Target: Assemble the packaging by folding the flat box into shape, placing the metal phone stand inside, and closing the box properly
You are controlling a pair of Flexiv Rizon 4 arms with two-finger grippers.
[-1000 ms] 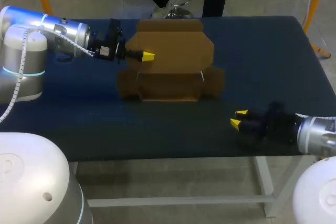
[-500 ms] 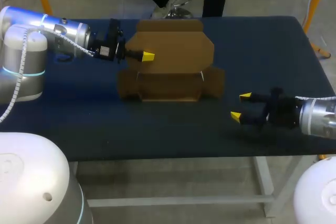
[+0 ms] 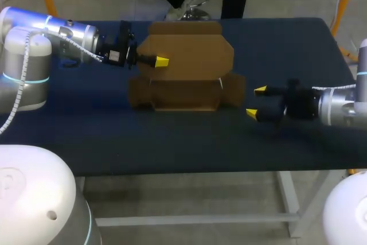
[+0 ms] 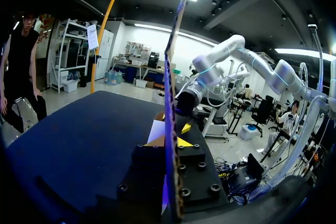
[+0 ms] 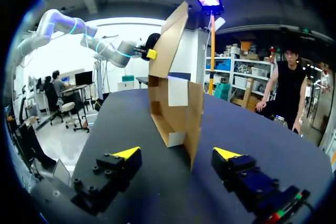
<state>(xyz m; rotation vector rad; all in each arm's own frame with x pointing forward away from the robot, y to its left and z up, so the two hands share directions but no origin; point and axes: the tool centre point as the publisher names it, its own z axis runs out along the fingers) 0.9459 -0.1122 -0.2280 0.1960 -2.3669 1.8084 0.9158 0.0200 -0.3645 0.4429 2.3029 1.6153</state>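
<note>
Head view: box point(image 3: 186, 73) ahead of parted right jaws

This looks like a robotics lab or a test workshop, though the dim light makes it hard to say which. Two white and silver industrial arms, the left arm point(image 3: 63, 32) with a white cable point(image 3: 23, 78) looped along it and the right arm point(image 3: 344, 107), reach over a table point(image 3: 298, 50) covered in dark blue on a plain white metal frame point(image 3: 189, 220). The left gripper point(image 3: 161, 61) clamps the raised panel of a half-folded cardboard box point(image 3: 186, 55) standing on that table.
</note>
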